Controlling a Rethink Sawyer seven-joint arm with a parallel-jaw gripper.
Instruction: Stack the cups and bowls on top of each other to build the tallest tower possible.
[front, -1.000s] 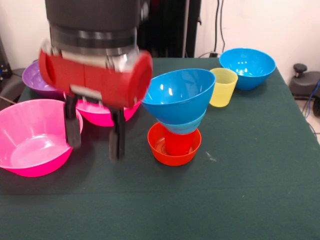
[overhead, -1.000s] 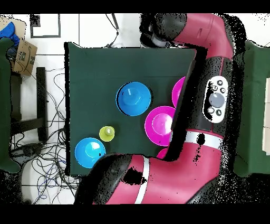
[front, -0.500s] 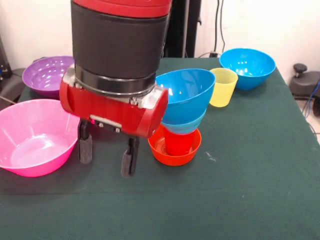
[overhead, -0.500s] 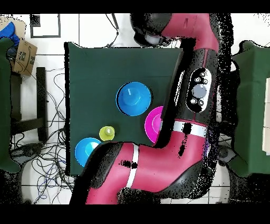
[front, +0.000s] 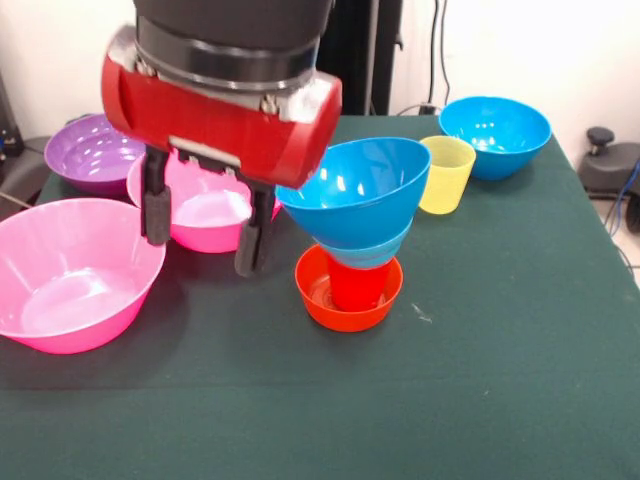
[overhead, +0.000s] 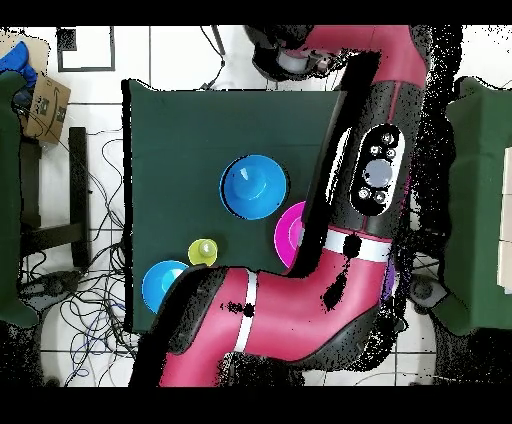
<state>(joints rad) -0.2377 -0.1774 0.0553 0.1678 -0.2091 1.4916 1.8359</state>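
Hovering with fingers (front: 156, 212) spread wide and empty high in front of the smaller pink bowl (front: 205, 216), left of the tower (front: 357, 232): large blue bowl tilted on a light-blue bowl, red cup and orange bowl. Best to pinch the pink rim cleanly, lift high, then lower centred, since the leaning top looks easily toppled.

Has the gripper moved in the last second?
Yes. The gripper has risen and swung back: its open fingers now hang well in front of the middle glossy pink plastic bowl, well higher than the tower's red cup.
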